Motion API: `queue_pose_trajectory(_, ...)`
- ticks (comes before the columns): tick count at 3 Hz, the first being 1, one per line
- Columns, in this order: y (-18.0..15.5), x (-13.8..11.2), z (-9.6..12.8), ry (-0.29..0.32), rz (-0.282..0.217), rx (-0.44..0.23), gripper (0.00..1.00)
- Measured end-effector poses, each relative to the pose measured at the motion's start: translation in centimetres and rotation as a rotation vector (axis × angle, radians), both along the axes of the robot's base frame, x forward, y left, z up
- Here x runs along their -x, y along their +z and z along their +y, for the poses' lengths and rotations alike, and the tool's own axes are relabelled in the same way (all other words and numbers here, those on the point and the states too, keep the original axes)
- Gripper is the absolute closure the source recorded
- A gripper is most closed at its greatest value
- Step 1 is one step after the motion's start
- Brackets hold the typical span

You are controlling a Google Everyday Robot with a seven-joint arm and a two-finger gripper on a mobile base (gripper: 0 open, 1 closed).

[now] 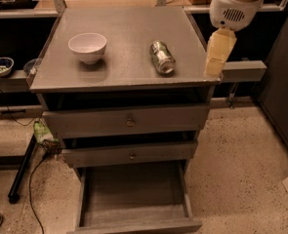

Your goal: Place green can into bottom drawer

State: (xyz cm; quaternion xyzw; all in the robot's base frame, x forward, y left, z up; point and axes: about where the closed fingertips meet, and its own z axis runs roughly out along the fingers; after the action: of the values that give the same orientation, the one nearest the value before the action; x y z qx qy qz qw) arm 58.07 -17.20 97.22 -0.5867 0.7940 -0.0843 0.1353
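The green can [162, 57] lies on its side on the grey cabinet top [124, 72], right of the middle. The bottom drawer [133, 199] is pulled out, its grey floor bare. My gripper [217, 57] hangs from the white arm at the cabinet's right edge, about a can's length to the right of the can and apart from it. Its yellowish fingers [219, 50] point down and hold nothing.
A white bowl [87, 47] stands on the cabinet top to the left of the can. Two upper drawers with small knobs [130, 122] are slightly ajar. A shelf bar [243, 71] juts out to the right. Cables and a stand leg [21, 172] lie on the floor to the left.
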Motion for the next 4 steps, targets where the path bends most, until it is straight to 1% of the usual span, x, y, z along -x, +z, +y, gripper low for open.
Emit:
queue_pose_trajectory(1,-1.8,-6.5,3.5,0.054,0.035,-0.040,0.00)
queue_pose_trajectory(2,-1.3,-10.6,6.2,0.086,0.007,-0.077,0.00)
queue_pose_trajectory(3,-0.4,-11.7,6.4,0.077,-0.036,-0.099,0.00)
queue_pose_trajectory(4,-1.0,-11.6,6.4,0.065,-0.016,-0.104,0.00)
